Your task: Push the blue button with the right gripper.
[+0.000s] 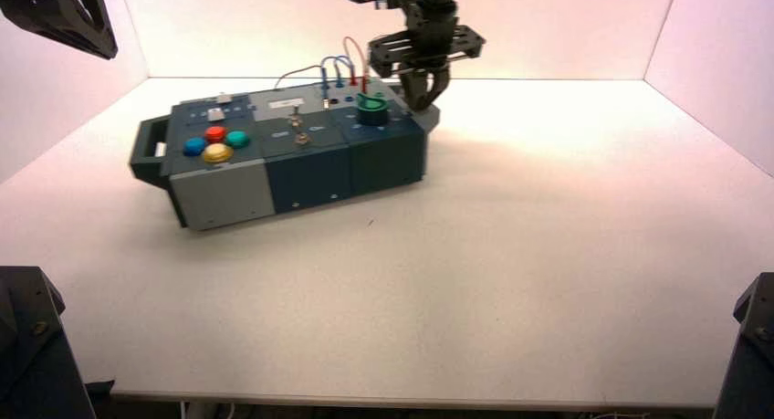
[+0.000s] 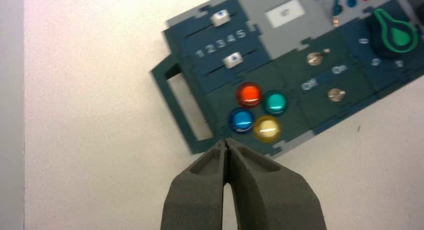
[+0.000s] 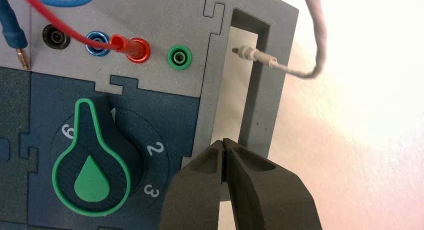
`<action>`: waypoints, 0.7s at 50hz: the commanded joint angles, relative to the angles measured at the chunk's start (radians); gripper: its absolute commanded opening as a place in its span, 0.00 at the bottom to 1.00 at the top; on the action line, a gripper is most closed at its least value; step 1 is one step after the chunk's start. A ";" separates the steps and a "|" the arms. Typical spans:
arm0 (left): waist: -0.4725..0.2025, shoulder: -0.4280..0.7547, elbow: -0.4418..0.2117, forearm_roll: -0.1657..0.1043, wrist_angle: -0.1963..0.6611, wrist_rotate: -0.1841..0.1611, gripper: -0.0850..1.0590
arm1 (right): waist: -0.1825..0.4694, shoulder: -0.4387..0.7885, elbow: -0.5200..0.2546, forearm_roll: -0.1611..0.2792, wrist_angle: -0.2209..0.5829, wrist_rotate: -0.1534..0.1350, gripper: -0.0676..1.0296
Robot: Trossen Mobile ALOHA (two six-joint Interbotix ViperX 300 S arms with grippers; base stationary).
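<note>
Pressed together at their tips and holding nothing, the right gripper's fingers reach down into the handle opening at the box's right end, beside the green-edged knob. Just beyond sit the red plug and green socket. Well apart, at the box's left end, the blue button sits among red, teal and yellow buttons. Above that end the left gripper hovers, likewise closed and empty.
</note>
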 commanded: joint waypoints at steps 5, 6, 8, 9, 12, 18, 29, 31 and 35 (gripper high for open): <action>0.002 0.002 -0.035 0.000 -0.006 0.000 0.05 | -0.098 -0.032 0.063 -0.020 0.040 0.002 0.04; 0.002 0.002 -0.035 0.000 -0.006 0.000 0.05 | -0.100 -0.034 0.066 -0.020 0.040 0.003 0.04; 0.000 0.003 -0.035 0.000 -0.008 0.000 0.05 | -0.106 -0.043 0.080 -0.021 0.041 0.002 0.04; 0.000 0.005 -0.035 0.000 -0.008 0.000 0.05 | -0.110 -0.048 0.087 -0.021 0.041 0.002 0.04; 0.000 0.008 -0.035 0.000 -0.009 0.000 0.05 | -0.115 -0.061 0.107 -0.021 0.041 0.002 0.04; -0.003 0.017 -0.035 -0.002 -0.012 0.000 0.05 | -0.117 -0.086 0.152 -0.021 0.041 0.002 0.04; -0.008 0.021 -0.037 0.000 -0.018 0.000 0.05 | -0.115 -0.137 0.250 -0.014 0.040 0.003 0.04; -0.009 0.023 -0.038 0.000 -0.018 0.002 0.05 | -0.117 -0.150 0.272 -0.011 0.041 0.005 0.04; -0.009 0.021 -0.038 0.000 -0.018 0.002 0.05 | -0.115 -0.173 0.308 -0.011 0.041 0.009 0.04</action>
